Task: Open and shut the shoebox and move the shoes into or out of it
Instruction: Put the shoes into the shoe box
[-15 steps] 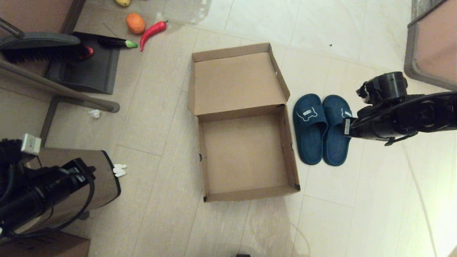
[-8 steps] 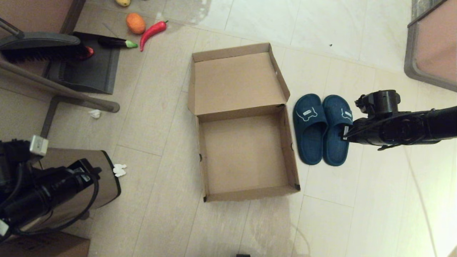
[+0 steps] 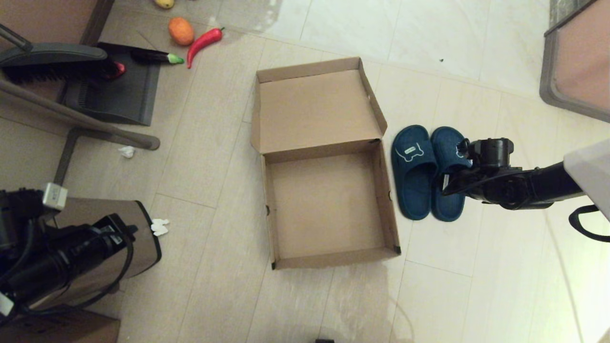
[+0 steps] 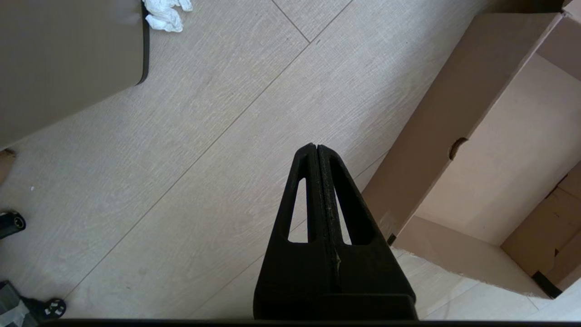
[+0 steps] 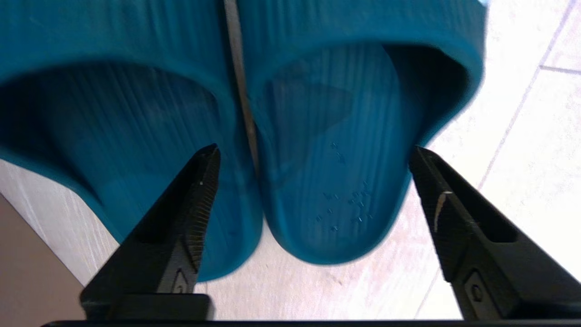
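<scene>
The brown cardboard shoebox [image 3: 329,205] lies open mid-floor, empty, with its lid [image 3: 314,112] folded back flat. Its side wall [image 4: 435,122] also shows in the left wrist view. The two navy slippers stand side by side just right of the box: the left one [image 3: 412,176] and the right one [image 3: 450,212]. My right gripper [image 3: 450,183] hangs low over the right slipper, open. Its fingers [image 5: 195,204] straddle that slipper's heel end [image 5: 336,159], with the other slipper [image 5: 113,136] beside it; nothing is gripped. My left gripper [image 4: 315,150] is shut and empty, parked well above the floor at the left.
A brown trash bin [image 3: 95,238] stands by the left arm, with crumpled paper [image 3: 159,227] next to it. A dustpan [image 3: 114,90], a brush and toy vegetables [image 3: 204,42] lie at the back left. A piece of furniture [image 3: 576,62] fills the back right corner.
My right arm has come down and leftward from beside the slippers until its open fingers sit over the right slipper. The left arm has shifted only slightly.
</scene>
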